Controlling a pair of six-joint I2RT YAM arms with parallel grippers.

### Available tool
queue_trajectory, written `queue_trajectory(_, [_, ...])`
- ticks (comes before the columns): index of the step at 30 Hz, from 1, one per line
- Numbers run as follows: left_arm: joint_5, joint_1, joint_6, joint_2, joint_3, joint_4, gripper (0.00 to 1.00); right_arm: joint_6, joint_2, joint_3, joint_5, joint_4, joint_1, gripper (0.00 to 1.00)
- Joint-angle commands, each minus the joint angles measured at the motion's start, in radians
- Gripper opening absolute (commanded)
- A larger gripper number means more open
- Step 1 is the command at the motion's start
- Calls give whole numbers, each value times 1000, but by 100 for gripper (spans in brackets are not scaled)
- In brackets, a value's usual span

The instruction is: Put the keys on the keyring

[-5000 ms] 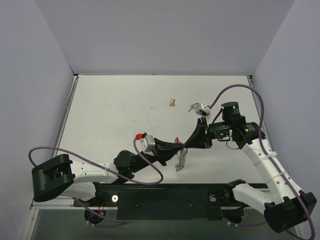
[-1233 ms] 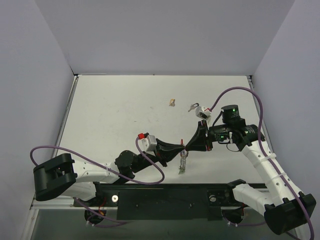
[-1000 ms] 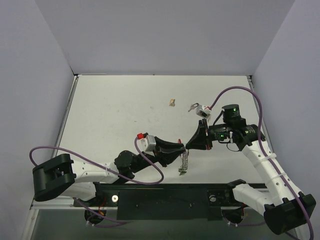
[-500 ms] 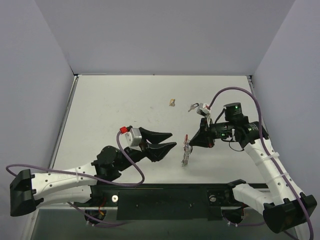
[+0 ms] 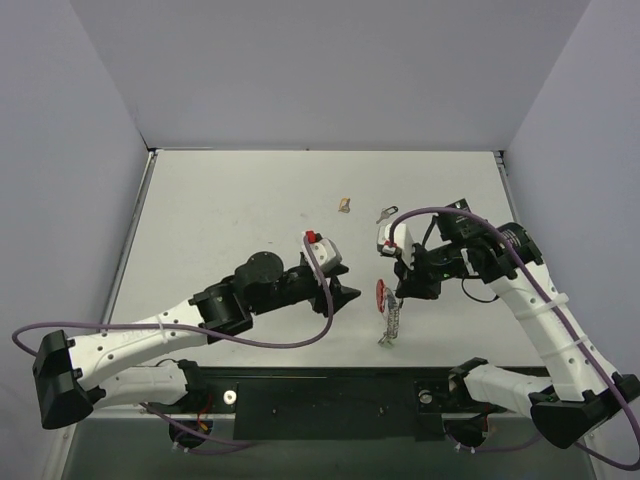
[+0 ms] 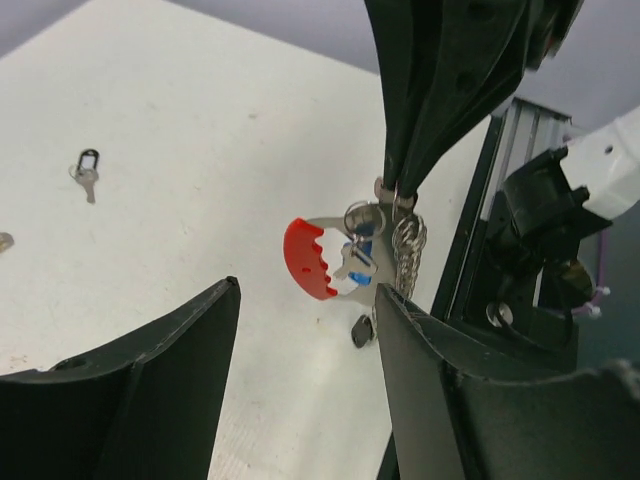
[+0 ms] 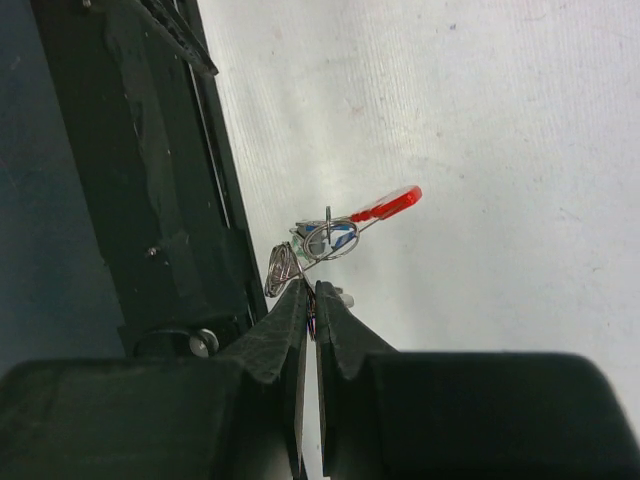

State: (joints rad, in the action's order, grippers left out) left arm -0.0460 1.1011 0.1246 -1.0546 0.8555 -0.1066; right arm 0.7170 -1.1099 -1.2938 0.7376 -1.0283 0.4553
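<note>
Black rail (image 7: 150,150) runs along the near table edge. Just past it, right gripper (image 7: 308,292) is clamped tight on the keyring (image 7: 328,238): fingertips pinch the thin wire ring at the top and the bunch hangs below them.

Keyring details:
- red tag (image 6: 305,260) sticks out sideways, toward the left arm
- blue piece (image 6: 362,283) sits behind the wire loops
- silver coiled part (image 5: 388,325) dangles lowest, toward the rail
- small dark piece hangs at the bottom in the left wrist view, too small to ID
- can't tell whether the dangling end touches the table (image 5: 230,200) or hangs just clear of it

Left gripper (image 6: 308,295) has its jaws spread wide and holds nothing. It's aimed at the keyring from the side. In its wrist view the red tag shows in the gap between the fingers and the bunch sits close to one fingertip, but contact can't be confirmed. From the top camera it sits just beside the keyring, apart from it.

Further out, one key (image 5: 383,214) lies flat on the table, black head, silver blade, behind the right wrist and well apart from the keyring. Neither gripper is on it. No other loose key is visible.

Tan scrap (image 5: 344,205) lies left of that key, a bit farther back.
</note>
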Motion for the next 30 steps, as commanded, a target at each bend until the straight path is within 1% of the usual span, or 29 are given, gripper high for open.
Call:
queue_trajectory(1, [-130, -9, -54, -50, 43, -3, 66, 81, -11, -50, -104, -127, 23, 0])
queue_trajectory(2, [-159, -9, -59, -56, 31, -25, 66, 85, -14, -56, -113, -134, 25, 0])
queue_trajectory(4, [-186, -7, -57, -80, -2, -123, 65, 93, -22, -65, -124, -150, 31, 0])
queue_trajectory(5, [-193, -7, -56, -91, -18, -199, 63, 93, -27, -67, -130, -153, 34, 0])
queue_trajectory(6, [-204, -7, -48, -100, -42, -235, 62, 93, -28, -68, -130, -154, 34, 0])
queue_trajectory(7, [-209, -6, -46, -108, -59, -319, 61, 94, -30, -68, -126, -154, 36, 0])
queue_trajectory(10, [-219, -6, -19, -136, -116, -508, 60, 96, -31, -64, -121, -154, 37, 0])
queue_trajectory(12, [-235, -6, 3, -165, -124, -579, 58, 96, -31, -65, -118, -156, 39, 0])
queue_trajectory(13, [-241, -4, 9, -174, -125, -594, 55, 96, -34, -65, -115, -154, 37, 0])
queue_trajectory(18, [-268, -4, 59, -251, -118, -689, 49, 96, -30, -61, -104, -153, 39, 0])
queue_trajectory(22, [-282, -1, 86, -294, -98, -708, 44, 94, -28, -56, -92, -151, 36, 0])
queue_trajectory(30, [-304, 8, 107, -340, -69, -705, 42, 93, -25, -55, -75, -150, 33, 0])
